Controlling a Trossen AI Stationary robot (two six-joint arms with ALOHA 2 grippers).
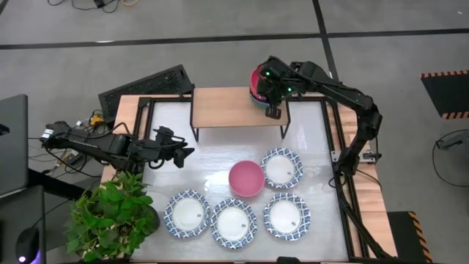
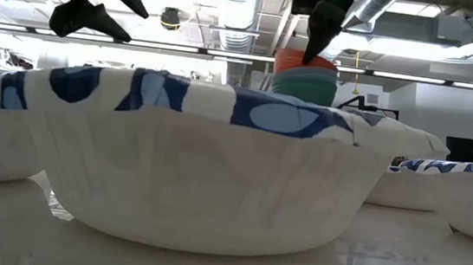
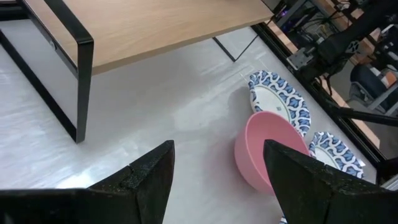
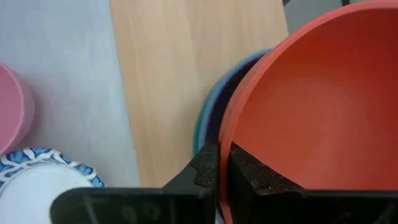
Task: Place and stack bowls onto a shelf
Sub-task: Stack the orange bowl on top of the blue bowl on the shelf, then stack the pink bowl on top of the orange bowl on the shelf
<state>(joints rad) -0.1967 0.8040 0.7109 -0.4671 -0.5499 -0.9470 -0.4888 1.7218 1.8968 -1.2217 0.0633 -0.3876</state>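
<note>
From above, the right gripper (image 1: 272, 103) sits over the right end of the shelf (image 1: 234, 106), pinching the rim of a red bowl (image 1: 256, 82) that rests in a green-blue bowl (image 1: 258, 101) on the board. A pink bowl (image 1: 246, 178) and four blue-rimmed bowls (image 1: 282, 167) wait on the table (image 1: 212, 154) below the shelf. The left gripper (image 1: 178, 150) hovers over the table's left side, fingers spread, holding nothing.

The low view (mostly filled by a near blue-rimmed bowl (image 2: 190, 163)) shows the red bowl (image 2: 300, 62) nested in the green-blue one (image 2: 306, 83), with the right gripper coming down onto them.

The left wrist view shows its own fingers (image 3: 149, 177) parted, the pink bowl (image 3: 267, 146) on the table ahead, and the shelf's board beyond.

In the right wrist view, the fingers (image 4: 208, 171) close on the red bowl's (image 4: 311, 106) wall, one inside and one outside, with the green-blue rim (image 4: 208, 115) showing beneath.

The step looks like seating the red bowl. To do it well, the gripper should lower until the bowl sits level, open fully, then lift straight up so neither finger drags the stack toward the shelf's edge.
</note>
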